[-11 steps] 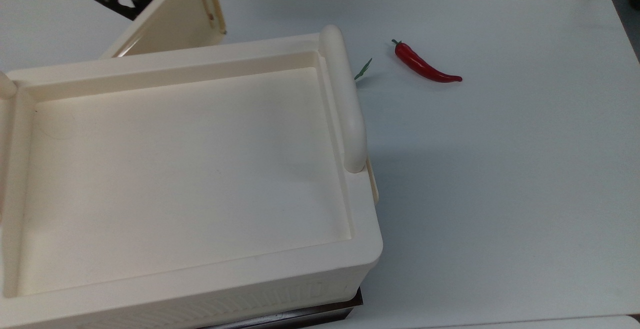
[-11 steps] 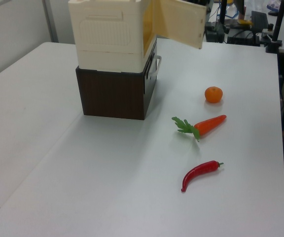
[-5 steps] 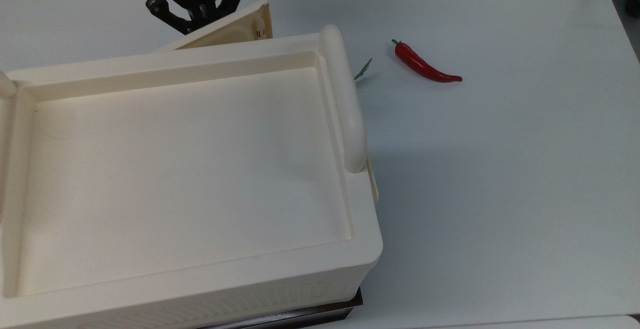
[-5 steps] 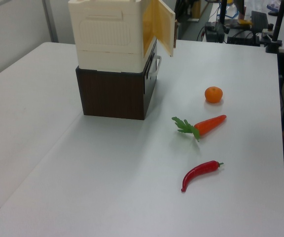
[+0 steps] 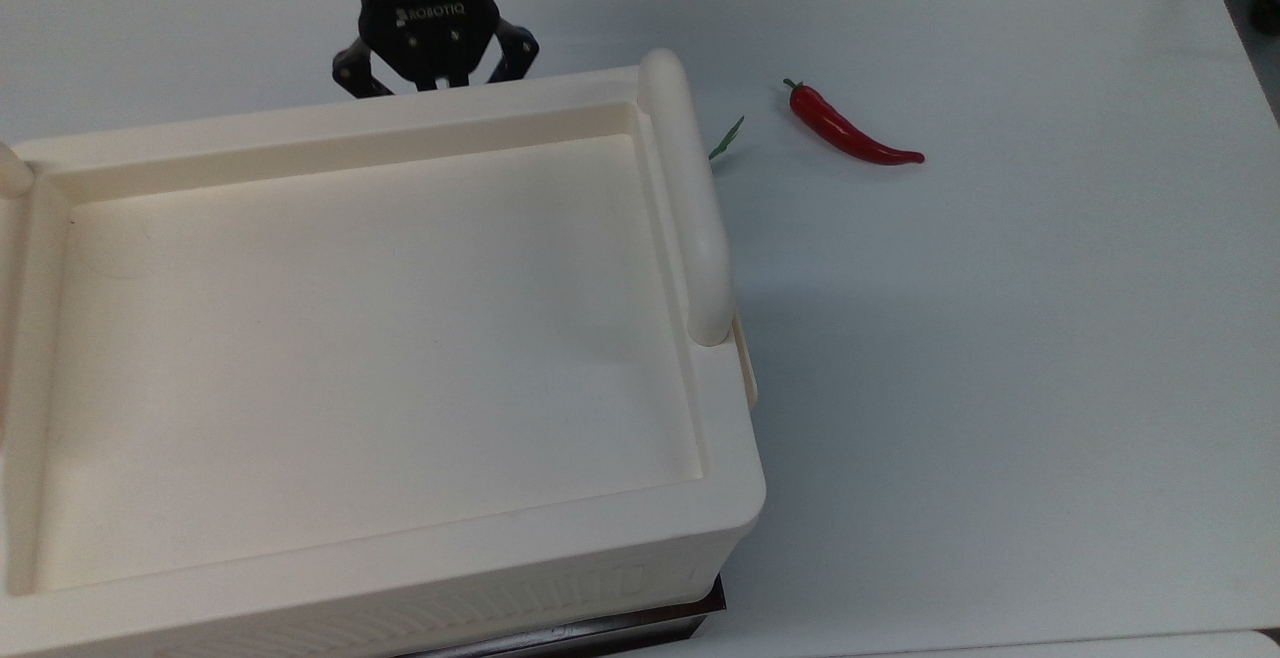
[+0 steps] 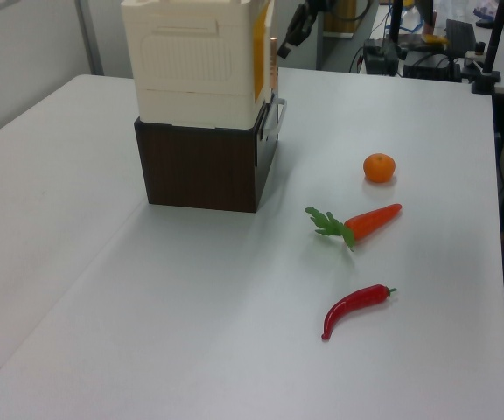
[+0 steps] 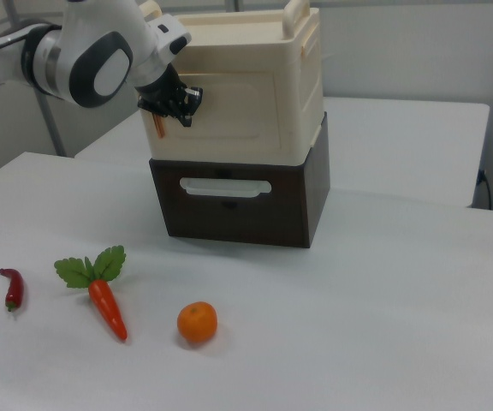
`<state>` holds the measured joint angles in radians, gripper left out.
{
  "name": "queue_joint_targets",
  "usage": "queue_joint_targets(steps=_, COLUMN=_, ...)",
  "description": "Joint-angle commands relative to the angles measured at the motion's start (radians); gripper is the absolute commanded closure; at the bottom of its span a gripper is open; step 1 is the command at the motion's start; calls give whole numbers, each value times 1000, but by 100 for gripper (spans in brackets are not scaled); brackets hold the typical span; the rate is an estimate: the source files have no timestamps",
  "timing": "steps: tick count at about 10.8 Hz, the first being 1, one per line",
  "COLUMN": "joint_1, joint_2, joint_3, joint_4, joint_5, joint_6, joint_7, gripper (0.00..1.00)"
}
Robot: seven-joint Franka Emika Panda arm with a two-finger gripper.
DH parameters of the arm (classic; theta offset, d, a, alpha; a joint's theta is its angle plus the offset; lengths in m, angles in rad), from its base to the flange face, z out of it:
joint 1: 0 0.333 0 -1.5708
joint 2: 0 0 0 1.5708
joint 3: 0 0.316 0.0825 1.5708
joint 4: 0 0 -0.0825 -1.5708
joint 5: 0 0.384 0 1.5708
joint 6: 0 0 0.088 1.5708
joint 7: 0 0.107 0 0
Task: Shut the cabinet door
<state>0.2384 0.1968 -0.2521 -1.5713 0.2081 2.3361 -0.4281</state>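
Cabinet door (image 7: 229,107) is still partly open at the front of the cabinet (image 5: 380,338), which sits on a dark brown drawer unit (image 7: 238,201) on the worktop (image 5: 1000,338). The gripper (image 7: 176,110) is right at the door's edge on the right view's left; its jaws are spread in the top view, with nothing seen between them. Chili (image 5: 850,133), carrot (image 6: 370,220) and orange (image 6: 379,167) lie apart on the worktop, well clear of the cabinet.

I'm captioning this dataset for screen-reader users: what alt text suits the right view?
A robot gripper presses against the cabinet door of a cream cabinet stacked on a dark drawer unit. A chili, carrot and orange lie on the white table.
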Motion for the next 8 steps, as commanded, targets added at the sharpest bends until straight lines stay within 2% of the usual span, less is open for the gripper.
queue_joint_targets(steps=1, joint_1=22, joint_2=46, joint_3=-1, joint_4=23, joint_5=8, joint_6=97, joint_7=107, gripper=100)
queue_joint_targets(steps=6, joint_1=19, joint_2=30, joint_3=-1, joint_4=22, joint_5=2, joint_6=94, joint_7=131, gripper=100)
queue_joint_targets(steps=8, joint_1=9, joint_2=-12, joint_3=-1, joint_4=-10, joint_5=7, joint_6=-10, joint_7=129, gripper=100)
